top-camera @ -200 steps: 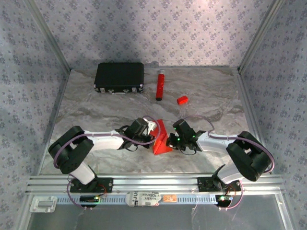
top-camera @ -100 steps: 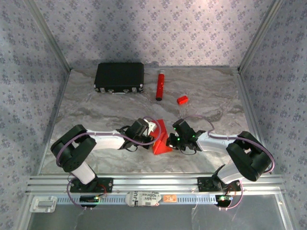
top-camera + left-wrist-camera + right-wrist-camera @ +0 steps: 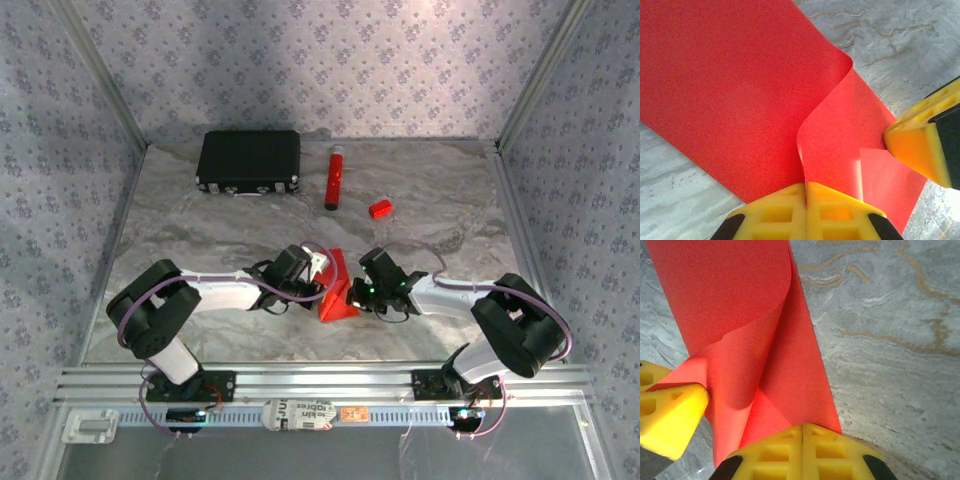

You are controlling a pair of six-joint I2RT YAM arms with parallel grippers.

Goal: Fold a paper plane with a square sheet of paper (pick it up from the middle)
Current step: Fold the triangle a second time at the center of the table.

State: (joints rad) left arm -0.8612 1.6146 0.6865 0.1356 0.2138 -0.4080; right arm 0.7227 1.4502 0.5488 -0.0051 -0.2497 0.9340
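The red sheet of paper (image 3: 336, 291) lies near the table's front middle, folded into a pointed triangular shape. My left gripper (image 3: 318, 277) is at its left side, my right gripper (image 3: 352, 294) at its right. In the left wrist view the left gripper (image 3: 806, 186) is shut on a curled-up flap of the paper (image 3: 730, 85), whose edge runs into the seam between the fingers. The right gripper's fingers (image 3: 920, 145) touch the paper to the right of the flap. In the right wrist view the right gripper (image 3: 803, 427) is shut with its tips against the paper's (image 3: 740, 300) near edge.
A black case (image 3: 249, 162) sits at the back left, a red tube (image 3: 332, 179) lies beside it and a small red block (image 3: 379, 208) is to the tube's right. Patterned walls with metal posts enclose the marbled table (image 3: 200, 240).
The left arm has shifted very slightly. The paper and the right gripper stay where they were.
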